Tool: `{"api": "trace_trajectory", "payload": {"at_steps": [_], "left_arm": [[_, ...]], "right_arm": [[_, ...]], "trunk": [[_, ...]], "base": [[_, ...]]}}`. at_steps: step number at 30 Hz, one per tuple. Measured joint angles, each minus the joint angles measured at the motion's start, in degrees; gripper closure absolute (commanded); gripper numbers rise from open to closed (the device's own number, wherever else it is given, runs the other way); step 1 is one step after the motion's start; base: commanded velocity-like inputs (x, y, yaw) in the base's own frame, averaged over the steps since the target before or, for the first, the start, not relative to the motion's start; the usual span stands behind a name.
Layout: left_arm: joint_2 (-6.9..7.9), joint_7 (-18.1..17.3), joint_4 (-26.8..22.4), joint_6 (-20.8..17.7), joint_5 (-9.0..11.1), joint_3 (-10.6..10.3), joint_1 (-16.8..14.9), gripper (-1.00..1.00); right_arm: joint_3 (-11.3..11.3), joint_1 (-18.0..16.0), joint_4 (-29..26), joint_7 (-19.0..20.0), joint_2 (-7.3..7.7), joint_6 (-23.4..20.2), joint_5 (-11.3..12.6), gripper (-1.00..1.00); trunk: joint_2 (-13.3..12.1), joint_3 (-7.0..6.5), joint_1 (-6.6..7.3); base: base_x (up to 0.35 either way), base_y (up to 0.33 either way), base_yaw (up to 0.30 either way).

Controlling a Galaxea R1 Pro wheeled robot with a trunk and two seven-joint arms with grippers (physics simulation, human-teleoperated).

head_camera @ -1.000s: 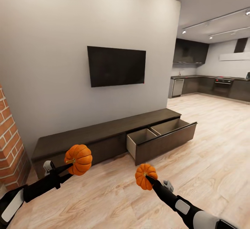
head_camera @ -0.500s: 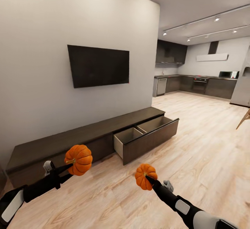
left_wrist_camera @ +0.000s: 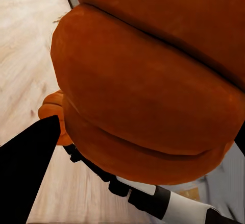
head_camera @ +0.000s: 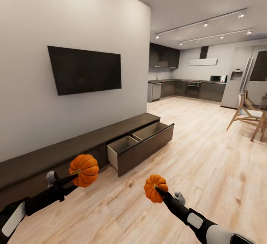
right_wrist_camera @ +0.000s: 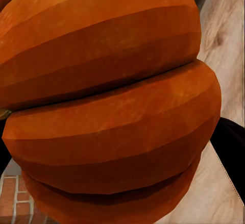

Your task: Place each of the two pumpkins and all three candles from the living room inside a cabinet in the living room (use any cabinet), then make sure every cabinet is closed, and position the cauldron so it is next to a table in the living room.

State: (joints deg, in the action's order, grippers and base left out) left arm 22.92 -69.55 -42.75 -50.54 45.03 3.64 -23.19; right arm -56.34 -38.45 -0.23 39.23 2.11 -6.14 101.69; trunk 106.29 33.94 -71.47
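- Head view: the cabinet (head_camera: pixel 92 144) along the wall has one drawer (head_camera: pixel 142 146) pulled out, its two pale compartments bare. Two pumpkins are carried above the floor (head_camera: pixel 207 155): the left gripper (head_camera: pixel 74 177) is clamped on the left pumpkin (head_camera: pixel 84 170), the right gripper (head_camera: pixel 158 190) on the right pumpkin (head_camera: pixel 155 187).
- Left wrist view: the left pumpkin (left_wrist_camera: pixel 153 91) sits pressed between the jaws.
- Right wrist view: the right pumpkin (right_wrist_camera: pixel 107 101) sits pinched between the jaws.

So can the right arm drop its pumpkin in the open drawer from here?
Probably not yet. The right tool holds its pumpkin over bare floor, well short of the open drawer.
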Motion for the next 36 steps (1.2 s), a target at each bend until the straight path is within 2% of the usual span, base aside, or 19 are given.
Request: {"api": "trace_trajectory", "payload": {"at_steps": [27, 36], "left_arm": [[-0.04, 0.13, -0.02, 0.02, -0.02, -0.09, 0.00, 1.00], [-0.97, 0.18, -0.03, 0.03, -0.12, -0.32, 0.01, 1.00]], "right_arm": [[0.00, 0.00, 0.03, -0.34, 0.00, 0.00, -0.01, 1.00], [0.02, 0.00, 0.01, -0.45, -0.01, -0.02, 0.00, 1.00]], "trunk": [[0.00, 0.70, 0.00], [0.00, 1.13, 0.00]], "base": [[0.000, 0.000, -0.266], [0.000, 0.000, -0.252]]}}
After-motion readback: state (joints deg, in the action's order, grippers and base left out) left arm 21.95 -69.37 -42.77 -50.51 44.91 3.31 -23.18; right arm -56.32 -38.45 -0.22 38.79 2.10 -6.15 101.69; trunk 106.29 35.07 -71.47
